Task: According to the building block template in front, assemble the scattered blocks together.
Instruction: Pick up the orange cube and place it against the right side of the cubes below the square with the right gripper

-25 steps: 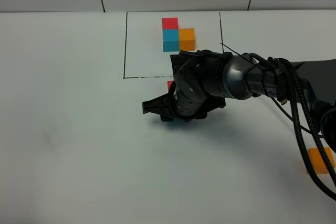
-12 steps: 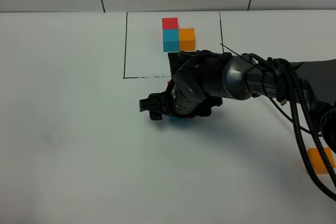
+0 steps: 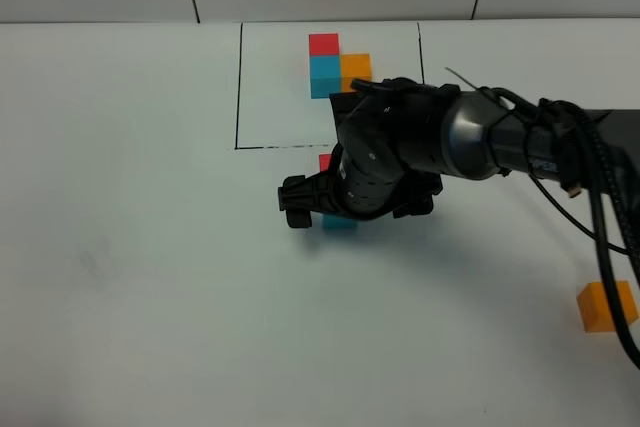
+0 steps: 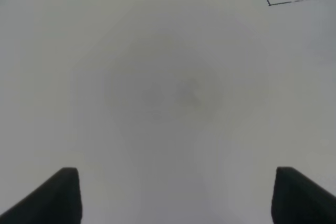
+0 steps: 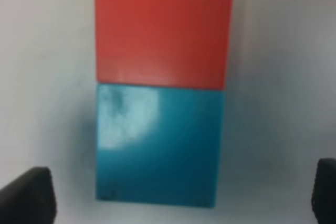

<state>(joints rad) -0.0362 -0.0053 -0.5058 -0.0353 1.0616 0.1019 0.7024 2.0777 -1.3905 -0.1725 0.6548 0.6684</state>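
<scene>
Framed L-shaped template (image 3: 325, 69), red cube (image 5: 163, 27) touching blue cube (image 5: 160, 148), orange cube (image 3: 605, 305) apart, far R.

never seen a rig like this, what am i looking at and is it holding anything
It is a robot with two arms, each ending in a pair of jaws. The wide picture comes from a camera mounted high over the white table; the dark bulk in it is the right arm. The other two come from cameras on the wrists, looking past the jaws. The left one sees mostly bare table, its jaws open and empty. The right one looks down on a red cube touching a blue cube, its jaws open either side of the blue one, holding nothing. An orange cube lies apart. At the back, the three-cube template shows the shape to copy.
</scene>
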